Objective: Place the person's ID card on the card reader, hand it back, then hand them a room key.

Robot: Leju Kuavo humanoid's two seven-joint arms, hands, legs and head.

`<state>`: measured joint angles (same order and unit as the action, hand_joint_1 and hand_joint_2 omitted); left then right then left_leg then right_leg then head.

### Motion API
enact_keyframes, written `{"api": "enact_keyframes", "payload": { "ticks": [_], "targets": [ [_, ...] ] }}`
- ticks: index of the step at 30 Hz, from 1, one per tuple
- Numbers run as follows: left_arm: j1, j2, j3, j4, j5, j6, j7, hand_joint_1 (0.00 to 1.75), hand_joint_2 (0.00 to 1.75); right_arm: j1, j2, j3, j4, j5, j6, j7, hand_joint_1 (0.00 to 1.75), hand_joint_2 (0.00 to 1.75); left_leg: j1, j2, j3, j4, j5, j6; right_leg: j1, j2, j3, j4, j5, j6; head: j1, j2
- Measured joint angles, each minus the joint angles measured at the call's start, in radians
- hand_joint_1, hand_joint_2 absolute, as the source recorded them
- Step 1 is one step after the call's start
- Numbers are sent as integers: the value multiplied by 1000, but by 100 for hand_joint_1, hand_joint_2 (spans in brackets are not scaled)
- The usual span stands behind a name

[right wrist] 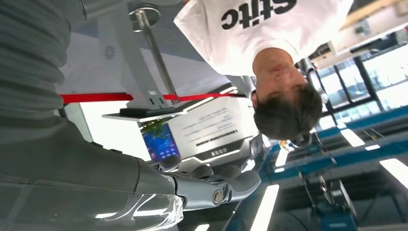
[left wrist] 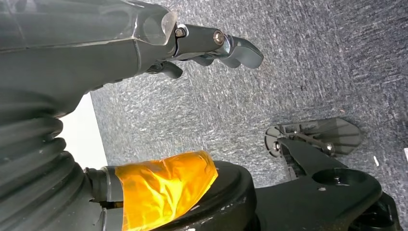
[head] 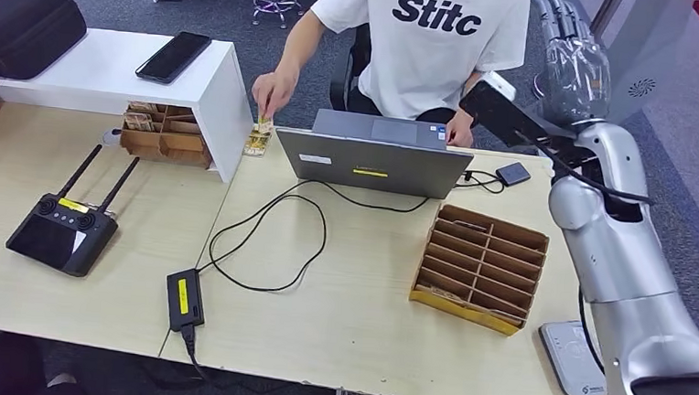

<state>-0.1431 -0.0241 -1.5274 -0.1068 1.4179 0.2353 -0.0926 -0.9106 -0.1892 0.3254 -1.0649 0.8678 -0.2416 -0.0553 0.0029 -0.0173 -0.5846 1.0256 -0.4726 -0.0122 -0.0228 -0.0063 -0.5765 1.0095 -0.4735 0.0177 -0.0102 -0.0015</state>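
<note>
Silver and raised high, the robot's right arm reaches up past the far right edge of the pale wooden table [head: 357, 308], its right hand [head: 570, 46] lifted beside the seated person in a white printed T-shirt [head: 428, 47]. In the right wrist view that right hand [right wrist: 211, 185] has its dark fingers stretched out and lying loosely apart, with nothing in them. The left hand [left wrist: 211, 45] hangs over grey carpet, fingers lightly bent and holding nothing.

The person's hand [head: 273, 90] pinches a small yellowish card-like item [head: 259, 137] at the far edge of the table, just beside the white raised shelf [head: 106, 73]; whether it is the ID card I cannot tell. The white flat card reader [head: 572, 358] lies at the near right corner of the table, partly behind the silver arm, with nothing on it. Just left of it stands a brown cardboard sorting box with many slots [head: 479, 265].

A grey open laptop [head: 371, 158] sits in front of the person, a black cable looping from it to a black power brick with a yellow label [head: 185, 299]. A black remote controller with two antennas [head: 64, 226] lies on the left, and a black phone [head: 173, 56] rests on the shelf.
</note>
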Motion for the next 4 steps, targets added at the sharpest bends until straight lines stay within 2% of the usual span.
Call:
{"api": "enact_keyframes", "payload": {
  "ticks": [4],
  "targets": [
    [2, 1, 0, 0, 9, 0, -1, 0, 175, 131, -34, -28, -157, 17, -42, -16, 0, 175, 0, 0, 0, 0, -1, 1, 0, 0, 0, 0, 0, 0, 0, 0]
  ]
}}
